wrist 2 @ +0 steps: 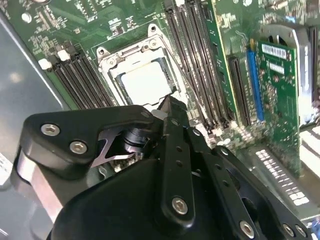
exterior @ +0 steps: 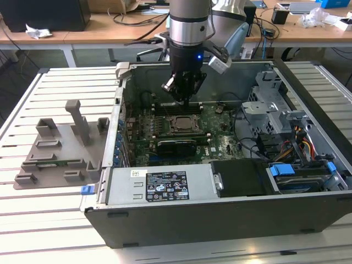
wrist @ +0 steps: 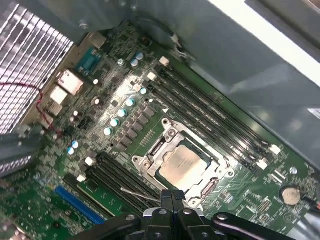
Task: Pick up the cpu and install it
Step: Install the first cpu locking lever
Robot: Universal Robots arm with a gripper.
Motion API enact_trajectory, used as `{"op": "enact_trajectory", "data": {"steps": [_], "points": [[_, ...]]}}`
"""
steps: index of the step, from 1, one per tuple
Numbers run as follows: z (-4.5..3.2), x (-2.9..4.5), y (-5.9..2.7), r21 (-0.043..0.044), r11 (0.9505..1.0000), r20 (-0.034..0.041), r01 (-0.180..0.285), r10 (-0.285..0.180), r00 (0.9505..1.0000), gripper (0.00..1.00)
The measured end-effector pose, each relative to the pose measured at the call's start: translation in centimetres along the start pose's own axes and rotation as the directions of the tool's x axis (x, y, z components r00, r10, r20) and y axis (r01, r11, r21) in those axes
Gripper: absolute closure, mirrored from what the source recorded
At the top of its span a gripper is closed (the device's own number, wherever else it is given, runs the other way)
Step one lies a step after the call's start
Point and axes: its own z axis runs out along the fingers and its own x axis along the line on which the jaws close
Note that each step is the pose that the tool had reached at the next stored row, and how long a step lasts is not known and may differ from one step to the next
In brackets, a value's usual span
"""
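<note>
Exterior overlooks case; wrist views share socket [wrist: 182, 165].

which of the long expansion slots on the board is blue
The blue slot running beside the green expansion card in the second wrist view; the neighbouring long slot and the memory slots by the cpu are black.

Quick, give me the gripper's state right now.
Gripper: shut, holding nothing; it hangs above the motherboard, next to the socket where the cpu already sits.
</note>
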Motion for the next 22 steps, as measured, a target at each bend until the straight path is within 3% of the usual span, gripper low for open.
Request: {"op": "enact_trajectory", "data": {"steps": [4,7,9,11,14,16,20,21,22], "points": [[0.01,0.00,0.00,-0.0055,0.9959,-0.0056,-0.090,0.090,0.9959,0.89],[0.01,0.00,0.00,-0.0096,0.9867,-0.0104,-0.162,0.162,0.9867,0.89],[0.01,0.00,0.00,-0.0122,0.9774,-0.0138,-0.211,0.211,0.9774,0.89],[0.02,-0.01,0.00,-0.0135,0.9713,-0.0158,-0.237,0.237,0.9714,0.89],[0.01,0.00,0.00,-0.0165,0.9536,-0.0206,-0.301,0.300,0.9537,0.89],[0.01,0.00,0.00,-0.0186,0.9367,-0.0247,-0.350,0.349,0.9367,0.89],[0.01,0.00,0.00,-0.0202,0.9204,-0.0282,-0.391,0.390,0.9204,0.89],[0.01,0.00,0.00,-0.0208,0.9141,-0.0294,-0.405,0.404,0.9142,0.89],[0.01,0.00,0.00,-0.0215,0.9044,-0.0313,-0.426,0.425,0.9045,0.89]]}}
